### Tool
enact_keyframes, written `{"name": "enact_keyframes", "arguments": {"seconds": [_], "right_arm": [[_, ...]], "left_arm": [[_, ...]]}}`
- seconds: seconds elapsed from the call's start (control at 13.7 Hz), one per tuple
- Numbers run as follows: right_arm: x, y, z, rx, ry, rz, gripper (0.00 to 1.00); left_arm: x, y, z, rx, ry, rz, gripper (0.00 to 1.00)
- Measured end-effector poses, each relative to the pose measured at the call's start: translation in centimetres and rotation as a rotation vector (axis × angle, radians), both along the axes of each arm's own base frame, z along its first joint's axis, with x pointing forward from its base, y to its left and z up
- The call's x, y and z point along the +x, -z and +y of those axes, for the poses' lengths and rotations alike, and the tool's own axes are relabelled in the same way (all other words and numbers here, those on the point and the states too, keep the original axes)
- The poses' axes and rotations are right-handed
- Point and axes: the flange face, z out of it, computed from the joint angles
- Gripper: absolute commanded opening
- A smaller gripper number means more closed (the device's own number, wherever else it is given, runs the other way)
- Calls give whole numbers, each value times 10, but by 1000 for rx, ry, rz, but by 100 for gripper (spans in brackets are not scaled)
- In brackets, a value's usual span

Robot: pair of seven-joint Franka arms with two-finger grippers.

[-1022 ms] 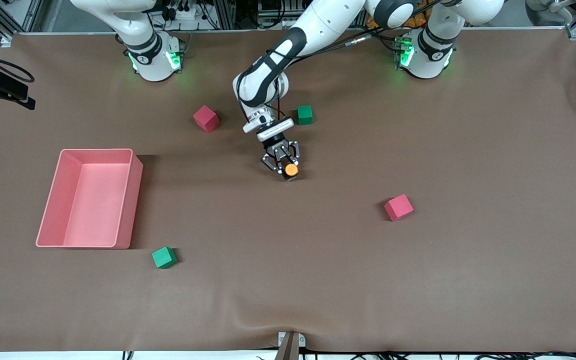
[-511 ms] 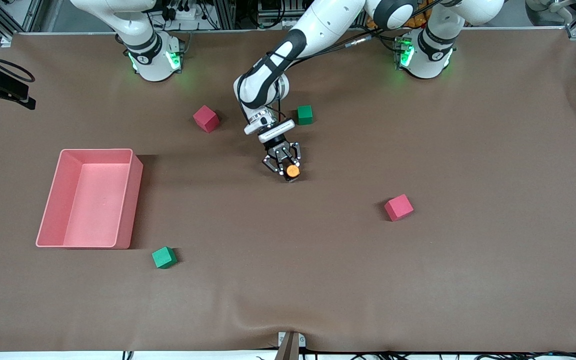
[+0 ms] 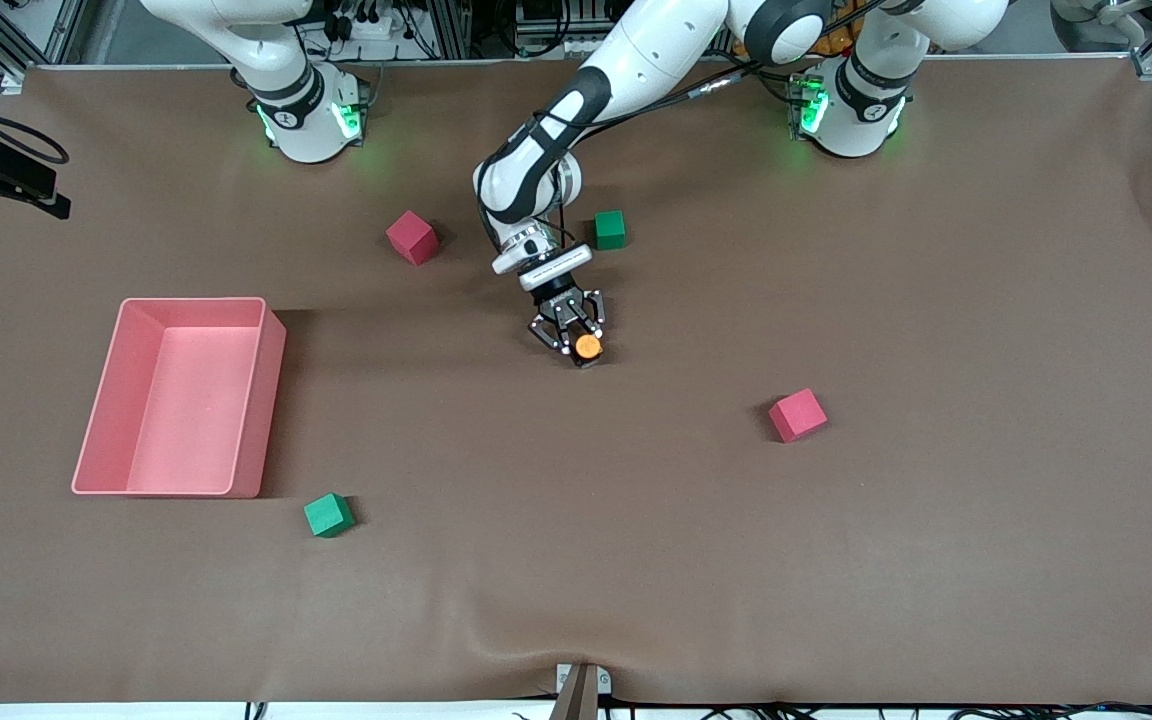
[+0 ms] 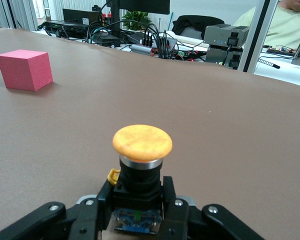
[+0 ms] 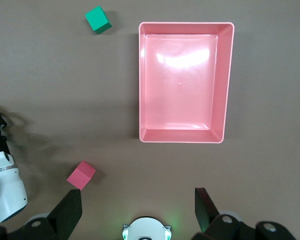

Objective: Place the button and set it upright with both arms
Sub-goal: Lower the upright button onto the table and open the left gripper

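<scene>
Orange-capped button (image 3: pixel 587 346) stands on the table (image 3: pixel 836 560), pinched by the left gripper (image 3: pixel 576 343); right gripper (image 5: pixel 137 212) waits high, fingers spread

Pink tray (image 3: pixel 269 400) on brown surface (image 3: pixel 936 550); two red cubes (image 3: pixel 411 237) (image 3: pixel 797 415), two green cubes (image 3: pixel 610 229) (image 3: pixel 328 515) scattered well apart.

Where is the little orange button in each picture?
Front view: the button sits mid-table, shut in the left gripper.
Left wrist view: the button is at the centre, cap up, clamped by its black body.
Right wrist view: the button is not in it; the open right gripper hangs high over the table.
Shared landmark: the red cube.
</scene>
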Motion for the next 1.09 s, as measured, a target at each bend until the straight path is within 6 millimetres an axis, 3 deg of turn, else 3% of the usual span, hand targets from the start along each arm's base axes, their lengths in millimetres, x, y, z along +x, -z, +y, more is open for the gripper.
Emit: {"name": "enact_keyframes", "arguments": {"seconds": [0.07, 0.22, 0.29, 0.8, 1.09], "right_arm": [[0, 0, 0, 0, 0, -1, 100], [0, -2, 0, 0, -1, -3, 100], [0, -2, 1, 0, -2, -5, 100], [0, -3, 2, 0, -3, -6, 100], [0, -3, 2, 0, -4, -6, 100]], "left_arm": [[0, 0, 0, 0, 0, 0, 60], [0, 0, -1, -2, 5, 1, 96], [0, 0, -1, -1, 11, -2, 100], [0, 0, -2, 6, 26, -12, 100], [-16, -10, -7, 54, 10, 7, 100]]}}
